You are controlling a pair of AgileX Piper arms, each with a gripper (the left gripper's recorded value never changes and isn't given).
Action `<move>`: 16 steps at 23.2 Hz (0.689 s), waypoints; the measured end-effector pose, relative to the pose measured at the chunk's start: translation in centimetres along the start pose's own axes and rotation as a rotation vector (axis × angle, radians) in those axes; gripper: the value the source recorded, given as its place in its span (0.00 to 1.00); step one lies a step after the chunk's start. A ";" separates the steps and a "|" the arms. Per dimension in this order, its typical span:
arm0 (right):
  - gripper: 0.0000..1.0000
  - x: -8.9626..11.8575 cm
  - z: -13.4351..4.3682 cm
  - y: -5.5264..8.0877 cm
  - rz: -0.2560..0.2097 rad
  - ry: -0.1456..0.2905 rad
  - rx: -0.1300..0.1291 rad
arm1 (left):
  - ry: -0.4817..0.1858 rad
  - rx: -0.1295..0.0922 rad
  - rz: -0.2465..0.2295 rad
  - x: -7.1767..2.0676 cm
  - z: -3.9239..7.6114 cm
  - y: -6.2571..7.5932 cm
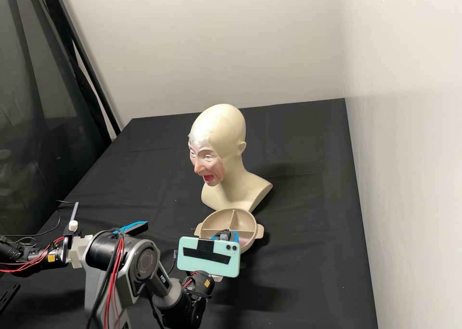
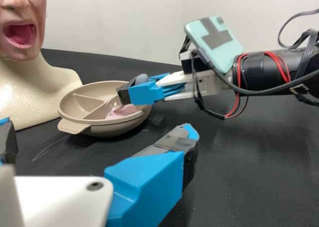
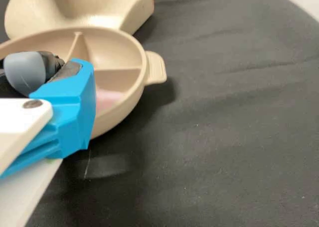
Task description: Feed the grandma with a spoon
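Observation:
The grandma is a pale mannequin head (image 1: 219, 148) with an open red mouth (image 2: 20, 33), upright mid-bench. In front of its bust lies a beige divided bowl (image 1: 250, 223) holding a pink morsel (image 3: 107, 98). My right gripper (image 1: 226, 235), on the arm that carries a mint phone (image 1: 209, 256), hovers over the bowl's near rim, shut on a spoon. The spoon's grey handle end (image 3: 25, 70) sticks out of the blue fingers (image 2: 144, 93), and its clear scoop (image 2: 115, 107) dips into the bowl by the pink morsel. My left gripper (image 2: 94, 142) is open and holds nothing, low over the bench to the left of the bowl.
White walls close off the bench at the back and on the right (image 1: 404, 175). A dark screen (image 1: 33, 126) stands along the left edge. Red and black cables (image 1: 29, 259) trail at the front left. Bare black cloth (image 1: 308, 252) stretches to the right of the bowl.

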 end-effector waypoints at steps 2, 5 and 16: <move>0.00 -0.4 -0.4 0.3 0.014 0.013 0.000 | 0.001 -0.001 0.000 0.00 0.0 0.0; 0.00 -0.8 -1.1 1.0 0.041 0.041 -0.002 | 0.001 -0.001 0.002 0.03 0.0 0.0; 0.00 -1.6 -2.4 2.2 0.093 0.090 -0.008 | 0.003 -0.001 -0.004 0.15 -0.1 -0.2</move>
